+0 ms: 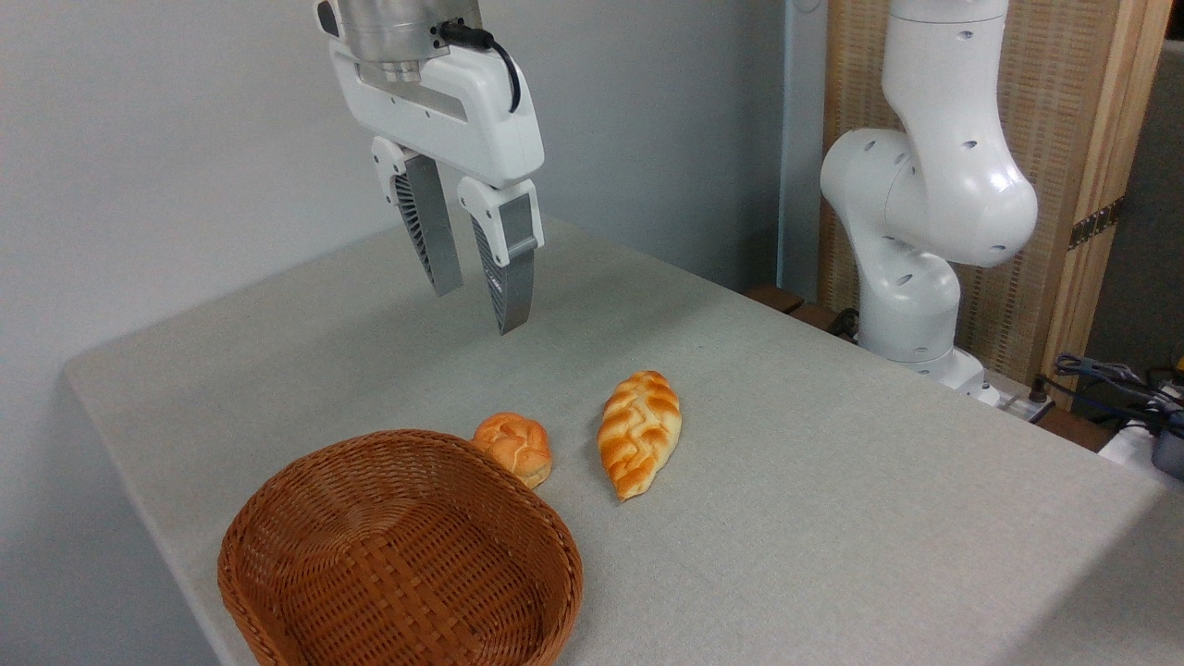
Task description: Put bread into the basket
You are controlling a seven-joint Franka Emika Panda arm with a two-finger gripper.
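Gripper (474, 310) hung well above the worktop (832, 481), fingers pointing down with a wide gap between them and nothing in their grasp. You had it stationed over bare cloth, behind the food items and clearly apart from them.

Step in hand, as judged: approach, before any grasp. Nothing had been lifted and no delivery had been made.

Largest item: the basket (277, 592), oval wicker, at the near left of the worktop. It was empty; only the bare weave showed inside.

Next in size: the braided loaf (639, 432), lying flat to the right of the basket, apart from it. Not your target.

Smallest: the bread (514, 446), a round knotted bun, resting on the worktop right against the basket's far rim, apparently touching it, and just left of the braided loaf with a clear gap between.

Next move, as judged: you would need to bring the gripper forward and down over the bun, with no need to widen the fingers first, since they were already fully open. The finger on the basket side had little room, so the wicker rim might be struck or pushed. Once lifted, the carry would be short: up over the rim and release.
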